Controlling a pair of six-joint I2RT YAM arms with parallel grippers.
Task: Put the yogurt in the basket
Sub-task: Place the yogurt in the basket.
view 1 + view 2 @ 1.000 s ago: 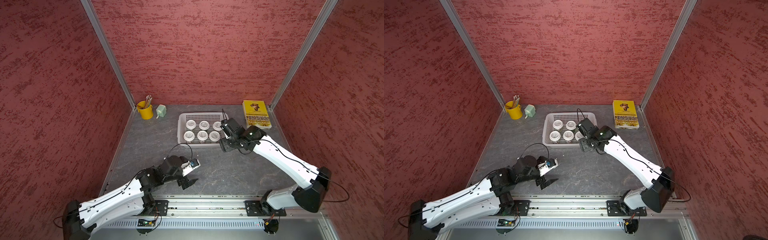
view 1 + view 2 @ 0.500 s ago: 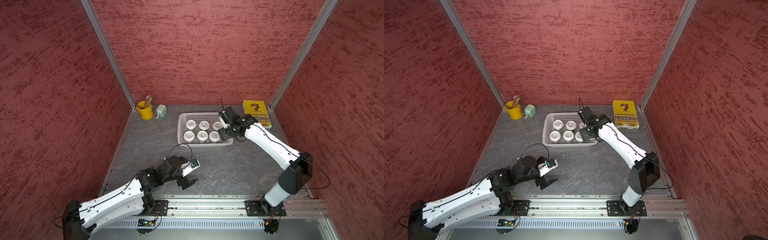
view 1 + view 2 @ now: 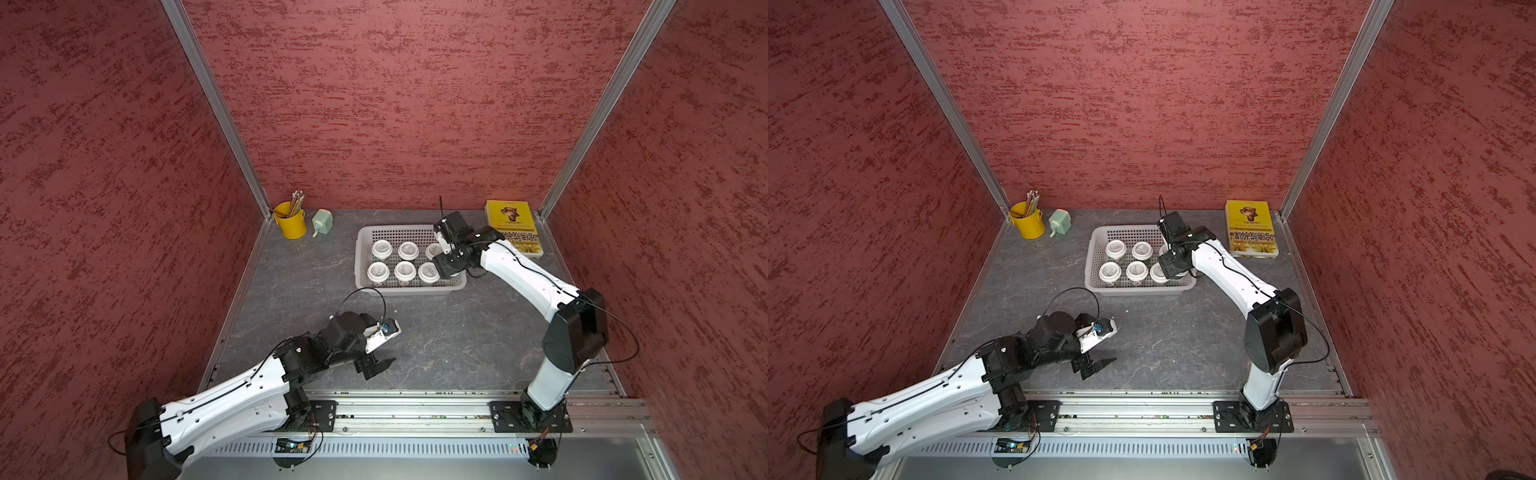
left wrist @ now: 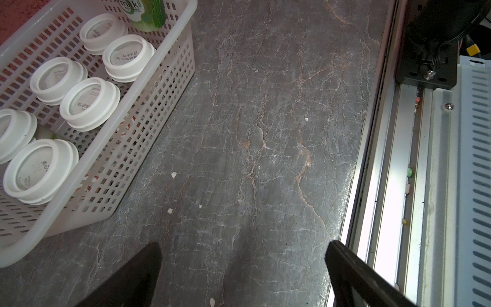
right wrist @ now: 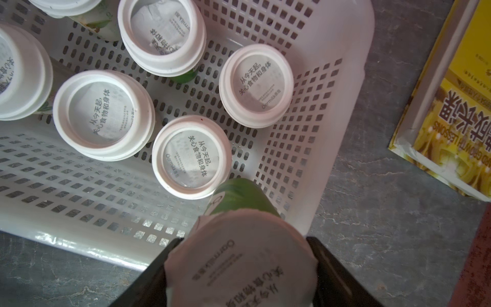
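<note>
grey veined tabletop (image 3: 436, 345) lies between red walls (image 3: 374, 104). the white left arm (image 3: 232, 399) stretches low across the lower left of both top views. its left tool (image 4: 244, 247) hangs wide open and empty over bare stone, well apart from everything else.

the white right arm (image 3: 523, 274) reaches from the lower right to the right end of the basket (image 3: 409, 289), which sits in the centre of the frame. the right tool (image 5: 240, 271) is partly closed, with its black fingers (image 5: 334, 273) pressed against both sides of one yogurt cup (image 4: 147, 13). that cup is tilted, its green body pointing down into the basket's right end. whether it touches the bottom i cannot tell.

a yellow book (image 3: 513, 226) lies flat to the right of the basket. a yellow pencil bucket (image 3: 291, 224) stands at the upper left of the tabletop. six more yogurt cups (image 3: 405, 271) stand upright inside the basket in two rows of three, white lids up. a small pale green object (image 3: 322, 220) sits just beside the bucket.
</note>
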